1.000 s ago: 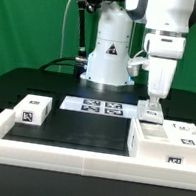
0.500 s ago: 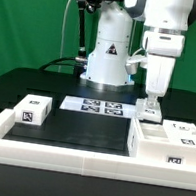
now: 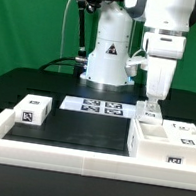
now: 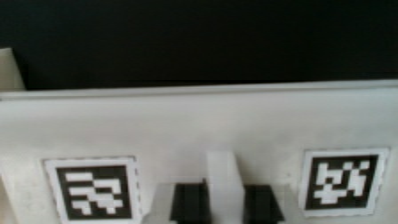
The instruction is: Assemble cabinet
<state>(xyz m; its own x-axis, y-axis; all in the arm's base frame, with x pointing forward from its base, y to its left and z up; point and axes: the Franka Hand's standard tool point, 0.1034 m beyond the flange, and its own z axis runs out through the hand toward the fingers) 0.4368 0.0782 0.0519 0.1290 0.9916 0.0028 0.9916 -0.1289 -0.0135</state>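
The white cabinet shell stands at the exterior view's right, near the low front rim. My gripper points straight down at its back edge. In the wrist view the two dark fingers stand close on either side of a thin upright white rib of a white cabinet part that carries two square tags; the jaws look closed on that rib. A small white drawer block with a tag lies at the exterior view's left. Another tagged white block lies at the far right.
The marker board lies flat in the middle of the black table, in front of the robot's base. A low white rim frames the table's front and sides.
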